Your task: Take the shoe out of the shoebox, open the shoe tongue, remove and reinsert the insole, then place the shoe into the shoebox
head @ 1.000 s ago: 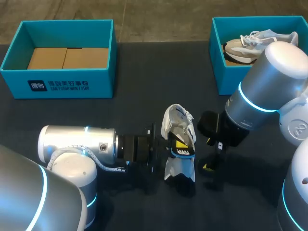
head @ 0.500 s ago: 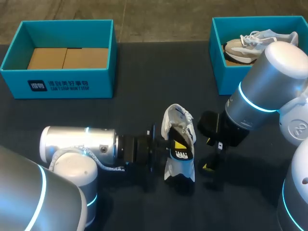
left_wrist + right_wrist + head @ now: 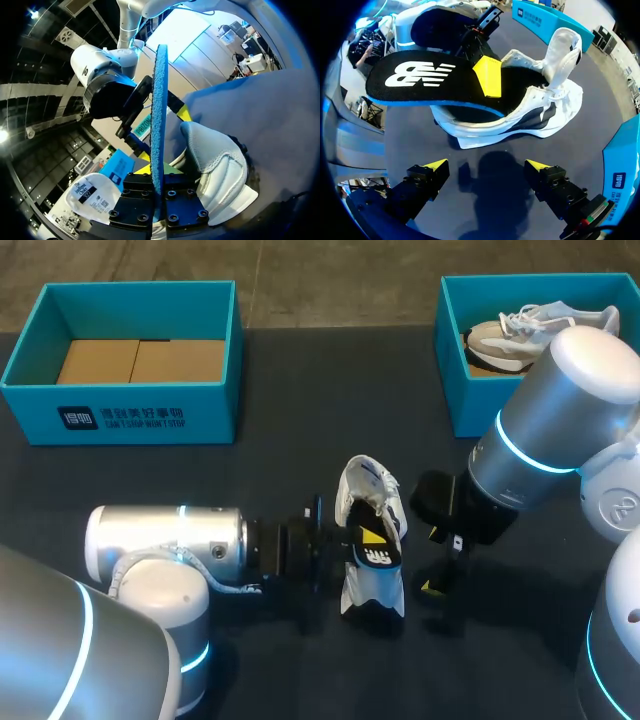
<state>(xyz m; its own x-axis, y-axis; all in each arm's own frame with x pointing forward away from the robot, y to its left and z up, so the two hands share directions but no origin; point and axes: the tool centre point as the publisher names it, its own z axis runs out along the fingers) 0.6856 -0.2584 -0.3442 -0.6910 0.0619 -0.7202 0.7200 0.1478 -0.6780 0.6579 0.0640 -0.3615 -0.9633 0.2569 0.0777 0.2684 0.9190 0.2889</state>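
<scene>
A white shoe sits upright mid-table, its tongue pulled open. My left gripper comes in from the left and is shut on the black insole, which sticks partly out of the shoe's opening. In the left wrist view the insole stands edge-on, clamped in that gripper, with the shoe beside it. The right wrist view shows the insole over the shoe, with a yellow fingertip on it. My right gripper is open beside the shoe's sole, holding nothing.
A teal shoebox with cardboard inside stands at the back left. A second teal shoebox at the back right holds another light shoe. My right arm's elbow hangs in front of that box.
My left arm has edged slightly to the right with the insole, and the shoe has stayed in place. The right arm has stayed still.
</scene>
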